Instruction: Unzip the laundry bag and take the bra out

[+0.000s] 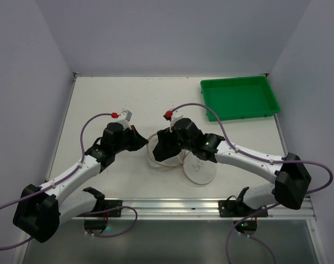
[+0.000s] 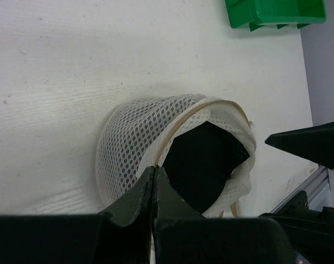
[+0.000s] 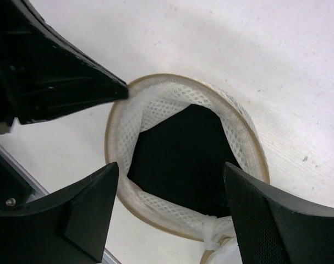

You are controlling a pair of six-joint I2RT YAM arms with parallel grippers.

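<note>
Laundry bag (image 2: pixel 128 143): mid-tabletop (image 1: pixel 117 93), unzipped, mouth open, dark bra (image 3: pixel 178 154) inside. Left hand (image 2: pixel 155 171): pinched tight on the bag's rim. Right hand (image 3: pixel 169 176): spread wide above the opening, gripping nothing. Green tray (image 1: pixel 239 98): far right.

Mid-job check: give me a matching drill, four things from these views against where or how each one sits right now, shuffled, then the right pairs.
Things:
1. left gripper
2. right gripper
3. bra
4. green tray

States:
A. at the far right corner of the table
B. jaws spread above the open laundry bag
C. dark, down inside the bag
D. jaws shut on the bag's rim

Pairs: 1-D, 2-B, 3-C, 4-A
</note>
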